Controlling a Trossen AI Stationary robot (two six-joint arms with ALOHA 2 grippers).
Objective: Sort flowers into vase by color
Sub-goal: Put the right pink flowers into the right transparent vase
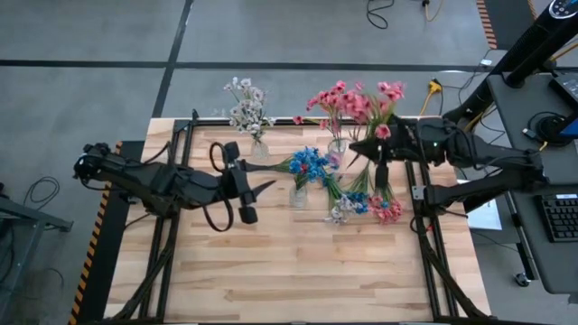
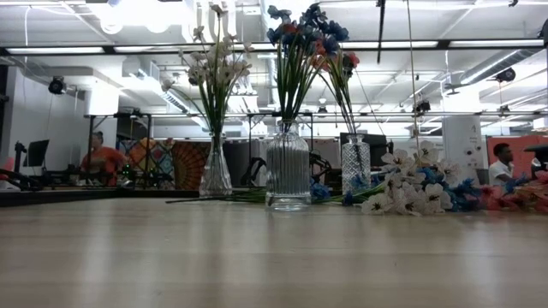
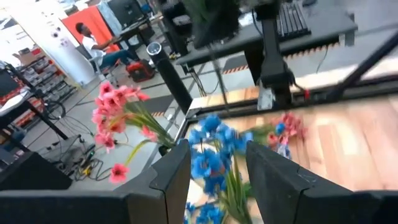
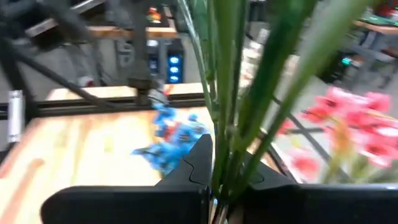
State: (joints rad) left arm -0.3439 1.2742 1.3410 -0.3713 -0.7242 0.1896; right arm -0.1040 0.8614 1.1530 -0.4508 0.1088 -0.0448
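- Pale wooden table (image 1: 298,271) under both dark arms; open workshop with ceiling lights beyond, people seated at desks far behind.
- Three glass vases near the far edge: white flowers (image 1: 246,108) in the left vase (image 2: 215,171), blue flowers (image 1: 309,164) in the ribbed middle vase (image 2: 288,175), pink flowers (image 1: 348,101) in the right vase (image 2: 355,164).
- Loose pile of flowers (image 1: 366,203) lying flat on the wood just right of the middle vase, mixing white, blue and pink blossoms; seen in the low view as a heap beside the vases.
- Left gripper (image 1: 262,188) raised above the table, just left of the blue bouquet, fingers (image 3: 171,177) partly spread with nothing between them; blue blossoms visible through the gap in the left wrist view.
- Right gripper (image 1: 361,149) up over the pink vase, jaws clamped on a bunch of green stems (image 4: 233,93) rising between its fingers (image 4: 199,155); one pink blossom (image 1: 382,132) showing just beside it from above.
- Blossom colour on the clamped stems not certain from the right wrist view.
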